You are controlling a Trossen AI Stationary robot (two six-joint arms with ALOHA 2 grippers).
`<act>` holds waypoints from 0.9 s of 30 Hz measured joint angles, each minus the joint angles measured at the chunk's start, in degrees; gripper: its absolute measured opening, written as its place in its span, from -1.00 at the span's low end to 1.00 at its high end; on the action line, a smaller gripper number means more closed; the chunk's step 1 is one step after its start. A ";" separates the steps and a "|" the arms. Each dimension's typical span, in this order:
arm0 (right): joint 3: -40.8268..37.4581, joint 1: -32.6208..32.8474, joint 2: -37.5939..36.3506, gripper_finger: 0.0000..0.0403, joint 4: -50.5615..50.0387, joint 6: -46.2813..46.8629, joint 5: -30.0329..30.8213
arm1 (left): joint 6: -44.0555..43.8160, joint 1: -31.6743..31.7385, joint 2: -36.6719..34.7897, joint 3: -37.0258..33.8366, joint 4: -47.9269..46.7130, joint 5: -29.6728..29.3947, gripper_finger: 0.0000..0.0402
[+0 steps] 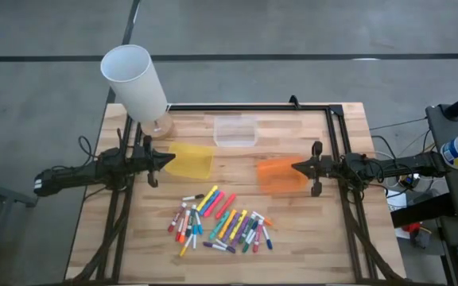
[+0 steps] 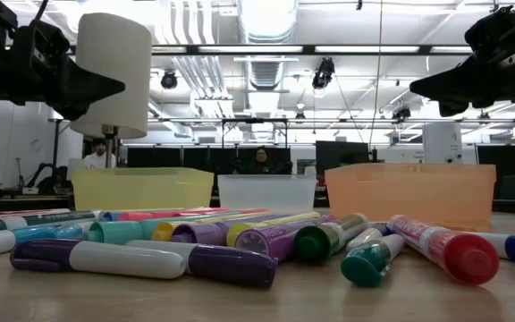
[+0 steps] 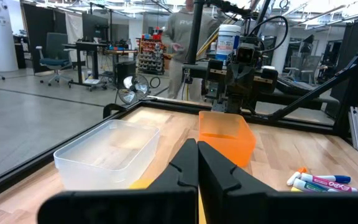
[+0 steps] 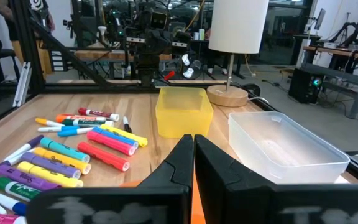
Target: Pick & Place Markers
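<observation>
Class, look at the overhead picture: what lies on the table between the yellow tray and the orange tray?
In the high view, only bare wood separates the yellow tray and the orange tray; the clear tray sits farther back.

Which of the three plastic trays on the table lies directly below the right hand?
The orange translucent plastic tray: the shut right hand hovers above its edge. The yellow tray sits by the left hand; the clear tray lies between, farther back.

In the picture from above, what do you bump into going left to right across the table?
Left fingers → yellow tray → clear tray → orange tray → right fingers.
</observation>
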 joint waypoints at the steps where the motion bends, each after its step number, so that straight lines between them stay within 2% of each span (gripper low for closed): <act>1: 0.00 0.00 0.00 -0.96 0.00 0.01 0.00 | 0.00 0.01 0.02 0.00 0.01 0.00 -1.00; 6: -0.01 0.00 -0.02 -0.96 4.31 5.58 -0.04 | 0.00 -0.01 0.00 -0.01 0.00 0.01 -1.00; 12: -0.01 -0.02 -0.24 -0.96 11.91 27.26 0.06 | 0.01 0.01 0.00 -0.01 0.02 0.00 -1.00; 20: 0.00 0.00 -0.13 -0.96 18.23 35.35 0.67 | 0.00 0.01 0.02 -0.01 0.02 0.01 -1.00; 24: 0.01 0.20 0.66 -0.96 18.54 38.82 -5.19 | -0.01 0.01 0.01 0.00 0.02 -0.01 -1.00; 27: 0.01 1.81 3.36 -0.96 18.32 41.30 -5.99 | 0.01 0.01 0.01 -0.01 0.02 -0.02 -1.00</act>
